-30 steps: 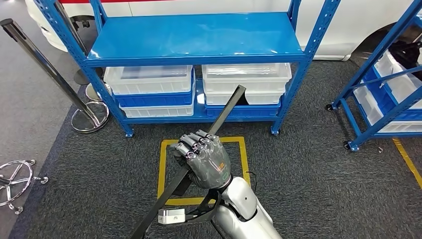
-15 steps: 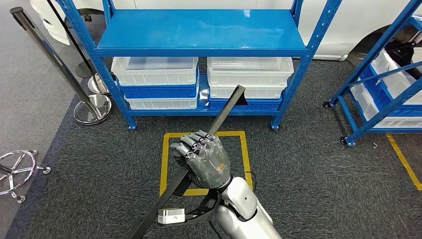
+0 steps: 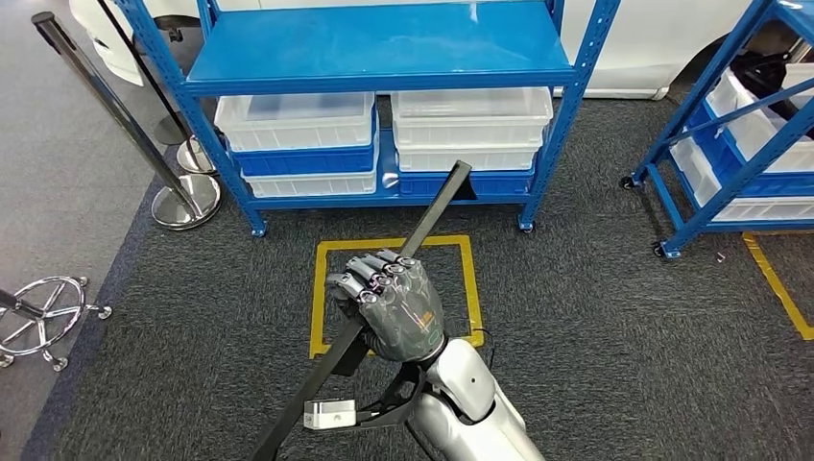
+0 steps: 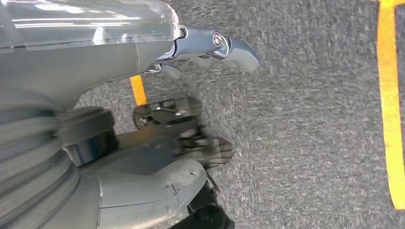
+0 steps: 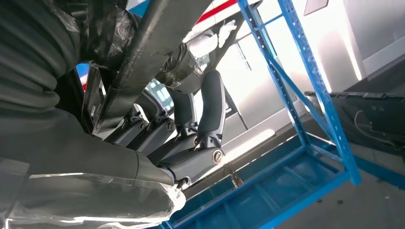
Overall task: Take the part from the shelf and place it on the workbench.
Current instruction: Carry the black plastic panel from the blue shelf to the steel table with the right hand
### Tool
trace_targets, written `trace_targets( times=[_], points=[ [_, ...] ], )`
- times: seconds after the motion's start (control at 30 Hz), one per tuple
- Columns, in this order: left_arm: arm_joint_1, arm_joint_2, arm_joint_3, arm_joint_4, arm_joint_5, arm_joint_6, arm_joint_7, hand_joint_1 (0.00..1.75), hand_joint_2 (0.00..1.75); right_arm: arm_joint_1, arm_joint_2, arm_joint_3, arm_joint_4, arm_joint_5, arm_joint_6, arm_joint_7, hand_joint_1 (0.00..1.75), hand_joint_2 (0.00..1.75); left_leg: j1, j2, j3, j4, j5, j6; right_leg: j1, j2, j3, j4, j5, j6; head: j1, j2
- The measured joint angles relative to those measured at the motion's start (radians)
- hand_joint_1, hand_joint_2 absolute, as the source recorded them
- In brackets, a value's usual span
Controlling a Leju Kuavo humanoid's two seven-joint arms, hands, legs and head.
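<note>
Head view shows the right hand (image 3: pixel 396 309) with fingers wrapped tight around a long black bar (image 3: pixel 422 229), held slanted over the dark carpet (image 3: pixel 595 327) and a yellow tape square (image 3: pixel 394 293). Ahead stands a blue shelf (image 3: pixel 384 58) with white bins (image 3: pixel 298 120) underneath. A metal post (image 3: pixel 125 120) stands beside it. The left hand (image 4: pixel 210 52) hangs over the carpet, holding nothing, fingers loosely apart.

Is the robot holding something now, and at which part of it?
Yes. The right robot hand grips a long black bar around its middle section; both ends stick out. The left robot hand holds nothing.
</note>
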Motion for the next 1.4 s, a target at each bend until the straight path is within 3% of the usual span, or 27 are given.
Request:
trace_targets(
  times=[0.07,0.13,0.2,0.23,0.33,0.37,0.4,0.43,0.5,0.57,0.6,0.67,0.7,0.77,0.83,0.87,0.9,0.93,0.97,1.03,1.1,1.13,1.2,1.23,1.27,1.37,1.4],
  points=[
    [-0.004,0.0,0.0,0.0,0.001,0.0,-0.002,0.0,1.75,-0.001,0.001,0.0,0.0,0.0,0.0,0.002,1.75,1.75,-0.005,-0.001,0.088,-0.133,-0.012,0.013,0.001,-0.001,-0.012,0.003,0.016,0.01,0.0,0.0],
    [-0.005,0.0,0.0,0.0,0.001,0.001,-0.004,0.0,1.75,-0.003,0.003,0.0,0.0,0.0,0.0,0.003,1.75,1.75,-0.011,-0.002,0.108,-0.179,-0.021,0.026,0.0,-0.003,-0.013,-0.003,0.034,0.022,0.0,0.0],
    [-0.004,0.0,0.001,0.0,0.001,0.002,-0.004,0.0,1.75,-0.005,0.003,0.0,0.0,-0.001,0.0,0.004,1.75,1.75,-0.007,0.001,0.1,-0.189,0.001,0.043,0.0,-0.002,-0.018,-0.001,0.032,0.034,0.0,0.0],
    [-0.004,-0.001,0.001,0.0,0.001,0.002,-0.004,0.0,1.75,-0.006,0.003,0.0,0.0,-0.001,0.0,0.006,1.75,1.75,-0.004,0.004,0.093,-0.195,0.015,0.051,0.001,0.0,-0.026,0.017,0.006,0.039,0.001,0.0],
    [-0.004,-0.001,0.002,0.0,0.003,0.002,-0.005,0.0,1.75,-0.007,0.001,0.0,0.001,-0.002,0.0,0.011,1.75,1.75,-0.003,0.008,0.051,-0.196,0.052,0.064,0.0,0.004,-0.067,0.174,-0.136,0.048,0.001,0.0],
    [-0.004,-0.001,0.002,0.0,0.003,0.002,-0.005,0.0,1.75,-0.006,0.0,0.0,0.001,-0.003,0.0,0.013,1.75,1.75,-0.004,0.008,0.034,-0.193,0.063,0.063,-0.002,0.004,-0.076,0.229,-0.158,0.051,0.001,0.0],
    [-0.003,-0.001,0.002,0.0,0.004,0.002,-0.005,0.0,1.75,-0.006,-0.002,0.0,0.002,-0.003,0.0,0.015,1.75,1.75,-0.004,0.008,0.017,-0.188,0.073,0.062,-0.004,0.004,-0.072,0.261,-0.155,0.053,0.001,0.0],
    [-0.002,-0.001,0.002,0.0,0.004,0.003,-0.005,0.0,1.75,-0.006,-0.003,0.0,0.003,-0.002,0.0,0.017,1.75,1.75,-0.003,0.008,0.001,-0.183,0.081,0.059,-0.006,0.004,-0.054,0.262,-0.134,0.055,0.001,0.0],
    [-0.002,-0.001,0.002,0.0,0.005,0.005,-0.005,0.0,1.75,-0.007,-0.004,0.001,0.004,0.001,0.0,0.021,1.75,1.75,-0.002,0.007,-0.031,-0.168,0.096,0.051,-0.012,0.004,0.031,0.164,-0.095,0.056,0.001,0.0],
    [-0.002,-0.001,0.003,0.0,0.008,0.006,-0.005,0.0,1.75,-0.01,-0.004,0.003,0.004,0.006,0.0,0.024,1.75,1.75,-0.003,0.006,-0.053,-0.152,0.106,0.04,-0.011,0.005,0.114,0.042,-0.107,0.052,0.0,0.0],
    [-0.003,-0.001,0.003,0.0,0.01,0.006,-0.005,0.0,1.75,-0.011,-0.004,0.004,0.004,0.008,0.0,0.026,1.75,1.75,-0.005,0.006,-0.059,-0.149,0.113,0.034,-0.008,0.006,0.129,0.011,-0.12,0.047,0.0,0.0],
    [-0.002,-0.001,0.003,0.0,0.012,0.007,-0.005,0.0,1.75,-0.012,-0.003,0.005,0.006,0.013,0.0,0.03,1.75,1.75,-0.003,0.006,-0.065,-0.149,0.127,0.02,-0.004,0.007,0.125,0.0,-0.116,0.033,0.0,0.0],
    [-0.002,-0.001,0.004,0.0,0.012,0.007,-0.005,0.0,1.75,-0.013,-0.003,0.006,0.007,0.014,0.0,0.032,1.75,1.75,-0.001,0.006,-0.07,-0.145,0.122,0.014,-0.005,0.006,0.119,-0.002,-0.106,0.024,0.0,0.0],
    [-0.002,-0.001,0.004,0.0,0.013,0.006,-0.006,0.0,1.75,-0.016,-0.003,0.008,0.008,0.015,0.0,0.035,1.75,1.75,0.004,0.004,-0.092,-0.095,0.062,0.003,-0.006,0.002,0.1,-0.006,-0.084,0.006,0.0,0.0],
    [-0.002,-0.001,0.005,0.0,0.013,0.006,-0.006,0.0,1.75,-0.018,-0.003,0.009,0.009,0.015,0.0,0.036,1.75,1.75,0.005,0.004,-0.127,0.024,-0.038,-0.004,-0.004,0.001,0.071,-0.005,-0.061,-0.002,0.0,0.0],
    [-0.002,-0.001,0.005,0.0,0.013,0.006,-0.006,0.0,1.75,-0.018,-0.003,0.01,0.01,0.015,0.0,0.037,1.75,1.75,0.005,0.004,-0.139,0.085,-0.067,-0.006,-0.002,0.001,0.055,-0.004,-0.049,-0.003,0.0,0.0],
    [-0.002,-0.001,0.005,0.0,0.013,0.006,-0.006,0.0,1.75,-0.018,-0.003,0.01,0.01,0.015,0.0,0.037,1.75,1.75,0.005,0.004,-0.139,0.127,-0.076,-0.006,0.0,0.001,0.039,-0.003,-0.038,-0.003,0.0,0.0],
    [-0.002,-0.001,0.005,0.0,0.013,0.006,-0.006,0.0,1.75,-0.018,-0.003,0.01,0.011,0.015,0.0,0.038,1.75,1.75,0.004,0.004,-0.123,0.136,-0.063,-0.003,0.003,0.001,0.024,-0.001,-0.028,-0.003,0.0,0.0],
    [-0.003,-0.001,0.005,0.0,0.013,0.006,-0.006,0.0,1.75,-0.018,-0.003,0.01,0.011,0.015,0.0,0.038,1.75,1.75,0.003,0.003,-0.089,0.111,-0.037,0.001,0.004,0.001,0.01,0.0,-0.018,-0.002,0.0,0.0],
    [-0.006,-0.001,0.005,0.0,0.012,0.006,-0.006,0.0,1.75,-0.018,-0.003,0.01,0.011,0.015,0.0,0.038,1.75,1.75,-0.004,0.002,0.018,-0.02,-0.008,0.018,0.008,0.001,-0.009,0.003,-0.001,0.001,0.0,0.0],
    [-0.012,0.0,0.005,0.0,0.011,0.007,-0.005,0.0,1.75,-0.02,-0.003,0.01,0.011,0.016,0.0,0.038,1.75,1.75,-0.012,0.002,0.099,-0.143,-0.022,0.032,0.008,-0.001,-0.018,0.002,0.016,0.01,0.0,0.0],
    [-0.015,0.0,0.005,0.0,0.01,0.007,-0.004,0.0,1.75,-0.021,-0.003,0.01,0.011,0.017,0.0,0.038,1.75,1.75,-0.015,0.002,0.113,-0.173,-0.03,0.038,0.007,-0.003,-0.019,-0.001,0.026,0.016,0.0,0.0],
    [-0.018,0.0,0.005,0.0,0.005,0.007,-0.002,0.0,1.75,-0.023,-0.003,0.011,0.011,0.017,0.0,0.038,1.75,1.75,-0.015,0.004,0.108,-0.192,-0.012,0.048,0.005,-0.004,-0.022,-0.009,0.041,0.028,0.0,0.0],
    [-0.02,0.0,0.005,0.0,0.004,0.007,-0.002,0.0,1.75,-0.024,-0.003,0.011,0.011,0.017,0.0,0.038,1.75,1.75,-0.012,0.005,0.103,-0.199,0.002,0.055,0.006,-0.002,-0.028,-0.004,0.03,0.034,0.0,0.0],
    [-0.022,0.0,0.005,0.0,0.003,0.008,-0.002,0.0,1.75,-0.025,-0.004,0.011,0.011,0.016,0.0,0.038,1.75,1.75,-0.009,0.007,0.095,-0.207,0.018,0.061,0.006,0.0,-0.038,0.018,-0.001,0.038,0.001,0.0],
    [-0.028,0.0,0.006,0.0,0.008,0.015,-0.001,0.0,1.75,-0.029,-0.004,0.011,0.012,0.01,0.0,0.037,1.75,1.75,-0.007,0.009,0.055,-0.21,0.054,0.069,0.001,0.004,-0.081,0.186,-0.139,0.05,0.001,0.0],
    [-0.028,0.0,0.006,0.0,0.011,0.018,-0.001,0.0,1.75,-0.029,-0.005,0.011,0.013,0.007,0.0,0.036,1.75,1.75,-0.007,0.01,0.04,-0.207,0.063,0.068,-0.002,0.004,-0.087,0.236,-0.153,0.054,0.001,0.0]
  ],
)
